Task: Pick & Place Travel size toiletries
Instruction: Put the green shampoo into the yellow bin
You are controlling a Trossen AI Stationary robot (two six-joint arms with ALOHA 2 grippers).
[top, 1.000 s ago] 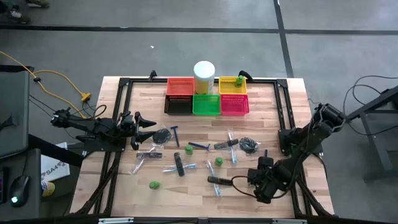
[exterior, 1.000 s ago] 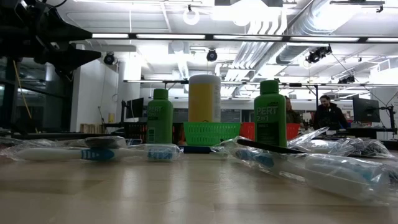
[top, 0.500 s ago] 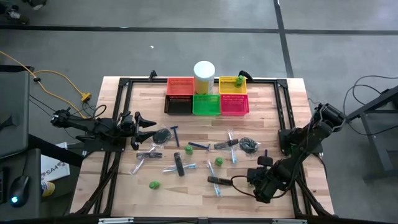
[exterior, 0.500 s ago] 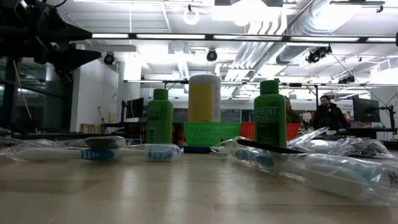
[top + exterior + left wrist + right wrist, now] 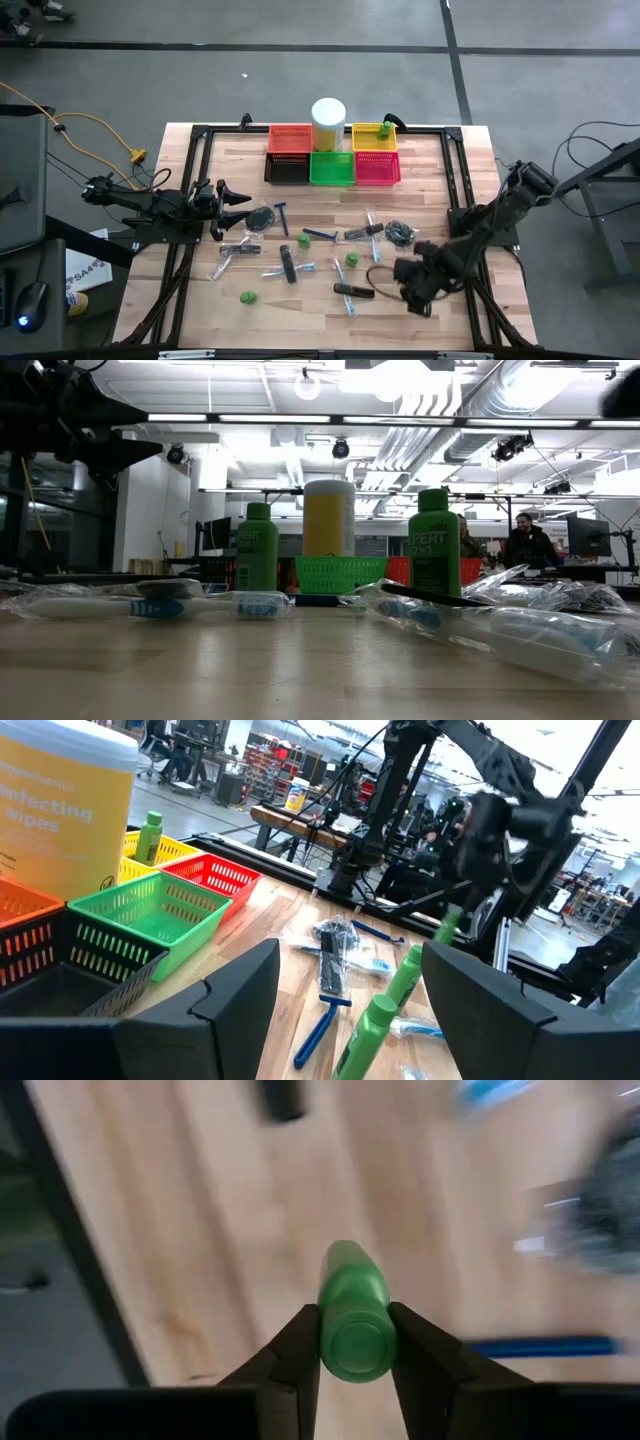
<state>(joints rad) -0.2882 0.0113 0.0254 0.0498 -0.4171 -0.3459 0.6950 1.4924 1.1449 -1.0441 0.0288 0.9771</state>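
Note:
Travel size toiletries lie scattered on the wooden table: green bottles stand upright, with blue razors, a black stick, wrapped toothbrushes and dark coiled bundles around them. My right gripper is near the table's right edge, pointing down and shut on one green bottle. My left gripper waits open at the table's left side. My right gripper pinches the green bottle's upper end between its two fingers, one on each side. The fingers come from above, pointing down. The bottle hangs upright below them, clear of the table.
Small mesh baskets stand at the far edge: orange, yellow with a green bottle in it, black, green and pink. A tall white cylinder stands among them. Black frame rails border the table.
My right gripper has risen and gone a little toward the table's far edge, away from the near right corner. The toiletries lying on the table have kept their places.

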